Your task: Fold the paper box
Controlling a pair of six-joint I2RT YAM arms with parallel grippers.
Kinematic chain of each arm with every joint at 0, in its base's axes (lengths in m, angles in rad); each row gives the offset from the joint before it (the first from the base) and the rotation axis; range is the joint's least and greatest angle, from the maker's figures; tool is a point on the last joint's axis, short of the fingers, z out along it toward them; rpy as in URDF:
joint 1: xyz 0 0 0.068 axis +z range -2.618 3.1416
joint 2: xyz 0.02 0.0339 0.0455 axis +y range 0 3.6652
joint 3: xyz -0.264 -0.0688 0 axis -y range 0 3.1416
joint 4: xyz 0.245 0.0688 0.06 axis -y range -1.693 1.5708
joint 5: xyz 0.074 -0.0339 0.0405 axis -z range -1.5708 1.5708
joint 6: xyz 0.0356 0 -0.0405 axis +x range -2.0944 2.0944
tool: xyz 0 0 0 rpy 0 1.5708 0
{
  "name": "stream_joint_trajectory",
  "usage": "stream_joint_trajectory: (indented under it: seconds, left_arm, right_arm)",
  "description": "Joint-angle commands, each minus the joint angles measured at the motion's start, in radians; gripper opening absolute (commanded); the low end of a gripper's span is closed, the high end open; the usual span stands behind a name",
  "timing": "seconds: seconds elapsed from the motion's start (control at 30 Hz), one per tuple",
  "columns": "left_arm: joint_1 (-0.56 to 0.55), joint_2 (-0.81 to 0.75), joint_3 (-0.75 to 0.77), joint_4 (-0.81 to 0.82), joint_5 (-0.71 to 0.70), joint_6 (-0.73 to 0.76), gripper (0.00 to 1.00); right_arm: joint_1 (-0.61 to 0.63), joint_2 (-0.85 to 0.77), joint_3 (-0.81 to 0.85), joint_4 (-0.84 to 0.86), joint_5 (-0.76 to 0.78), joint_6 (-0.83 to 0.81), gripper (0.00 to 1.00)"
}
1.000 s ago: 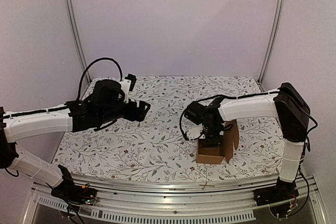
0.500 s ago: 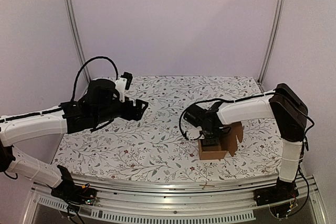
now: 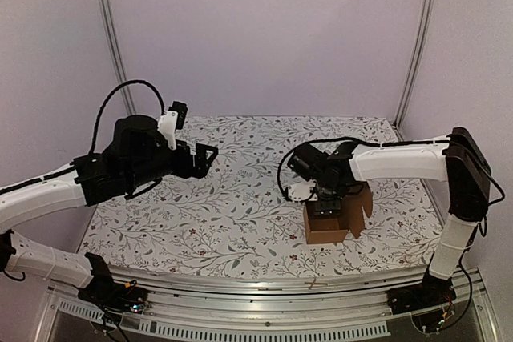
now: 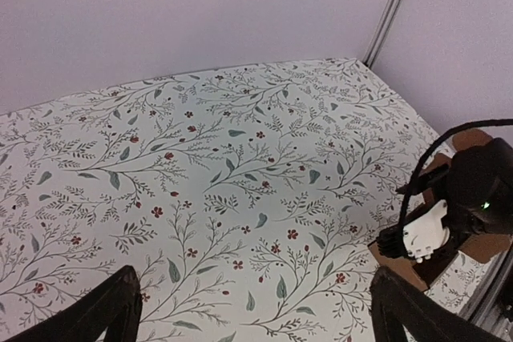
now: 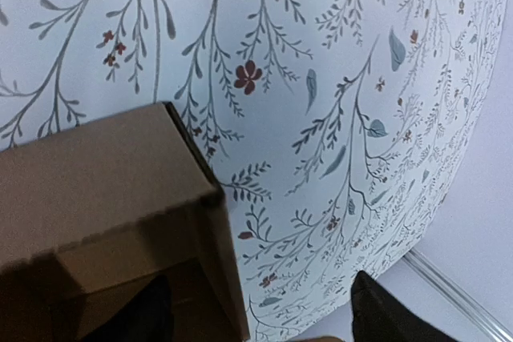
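As right arm (image 3: 393, 162) bends, tool (image 3: 325, 204) overhangs box (image 3: 327, 232).

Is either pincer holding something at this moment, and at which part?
Nothing is held. The left pincer is open above the table. The right pincer straddles a wall of the paper box, open.

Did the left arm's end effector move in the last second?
Yes. The left end effector drew back leftward, toward the left frame post, away from the paper box.

Floral table (image 3: 232, 214), pale lilac walls (image 3: 264, 38).
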Motion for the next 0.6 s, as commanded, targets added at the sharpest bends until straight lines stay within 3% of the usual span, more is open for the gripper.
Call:
stream_joint_trajectory:
  seconds: [0.0,0.1,0.2,0.33,0.43,0.57]
  left_arm:
    - [0.002,-0.040,0.073,-0.102,-0.028,0.016,0.99]
    - [0.002,-0.064,0.101,-0.146,-0.040,-0.001,0.99]
    - [0.002,-0.074,0.115,-0.175,-0.084,-0.040,0.99]
    - [0.002,-0.047,0.149,-0.195,-0.080,-0.027,0.99]
    - [0.001,-0.032,0.151,-0.170,-0.057,-0.022,0.99]
    - [0.000,-0.004,0.165,-0.144,-0.030,-0.033,0.99]
  right_arm:
    - [-0.005,-0.206,0.080,-0.098,-0.059,0.002,0.98]
    - [-0.005,-0.346,0.103,-0.051,-0.075,0.009,0.99]
    - [-0.007,-0.510,0.063,0.135,0.022,0.016,0.99]
    - [-0.067,-0.577,0.071,0.199,0.099,0.096,0.99]
    - [-0.100,-0.612,0.033,0.216,0.047,0.111,0.99]
    - [-0.204,-0.705,0.058,0.105,-0.175,0.226,0.99]
